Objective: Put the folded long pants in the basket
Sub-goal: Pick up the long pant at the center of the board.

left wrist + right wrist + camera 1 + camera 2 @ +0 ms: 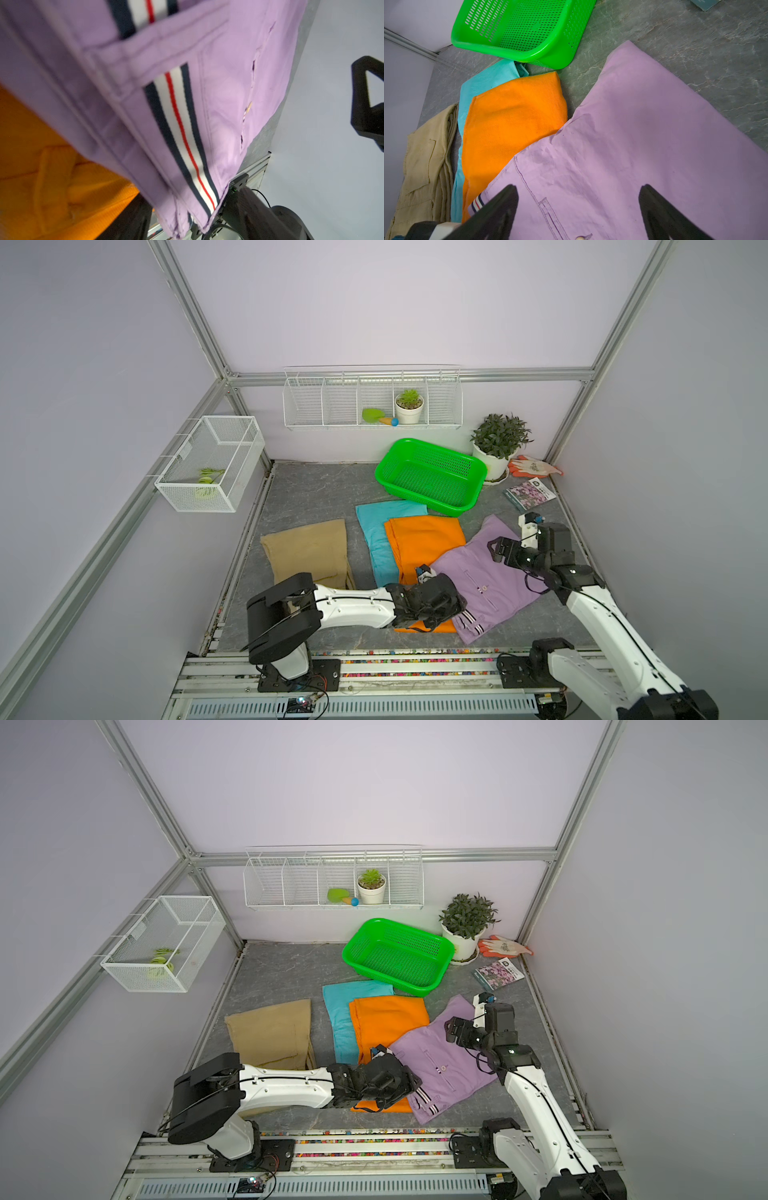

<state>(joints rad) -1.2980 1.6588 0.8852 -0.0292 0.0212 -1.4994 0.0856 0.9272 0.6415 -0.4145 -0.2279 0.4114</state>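
presently, the tan pants (307,551), teal pants (376,526), orange pants (424,539) and lilac pants (490,572), all folded, are laid across the middle of both top views, from left to right, on the grey desk (307,497). the orange pair is overlapped by the lilac pair and lies partly over the teal one. the green basket (432,477) is placed just above them. the right fingers (496,551) are spread wide over the lilac pants, with nothing gripped. the left fingers (455,610) are set at the striped waistband (471,620); whether it is gripped cannot be told.
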